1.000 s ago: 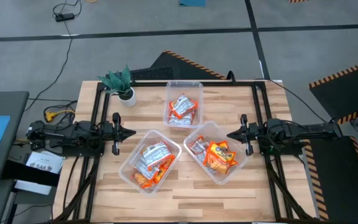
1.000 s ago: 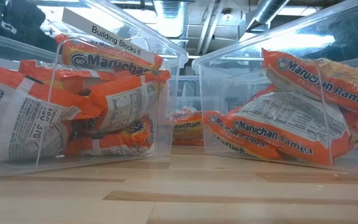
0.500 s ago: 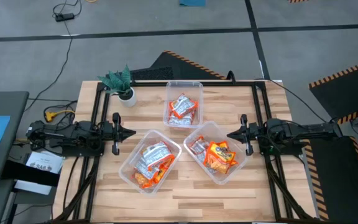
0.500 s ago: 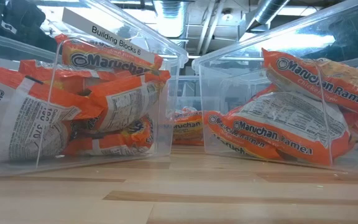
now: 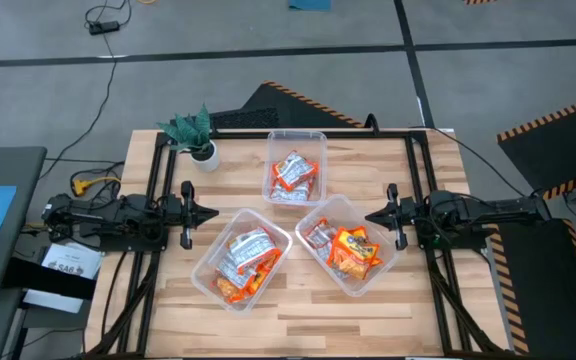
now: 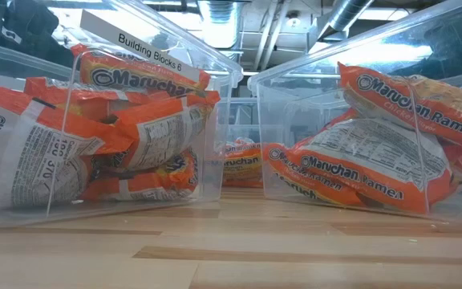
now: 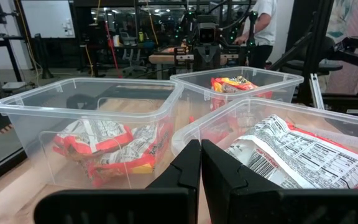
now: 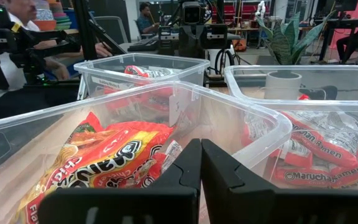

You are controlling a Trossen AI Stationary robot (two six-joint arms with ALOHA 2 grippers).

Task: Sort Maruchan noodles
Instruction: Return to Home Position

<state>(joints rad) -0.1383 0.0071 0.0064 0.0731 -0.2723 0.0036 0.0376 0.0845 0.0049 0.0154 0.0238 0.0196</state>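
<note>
Looks like the homing step, with the sorting itself judged finished: Maruchan noodles (image 5: 246,256) all inside three clear tubs, none loose on the table (image 5: 308,315). Far tub (image 5: 297,134) at the middle of the table's far edge, holding a few packets; near-left tub (image 5: 215,243) and near-right tub (image 5: 380,272) angled side by side toward the near edge, each with silvery and orange packets mixed as far as can be told from above. Left gripper (image 5: 211,212) parked high at the table's left edge, pointing inward, just beside the near-left tub; fingers pressed together with no gap, gripping nothing. Right gripper (image 5: 370,215) mirrored at the right edge, tip very near the near-right tub's wall, touching or not impossible to tell; likewise closed tight and empty. Calls for little next: at most a small settling of both arms into rest, tips clear of the tub walls, no packet left to fetch. Potted plant (image 5: 196,135) at the far left corner, out of the way
</note>
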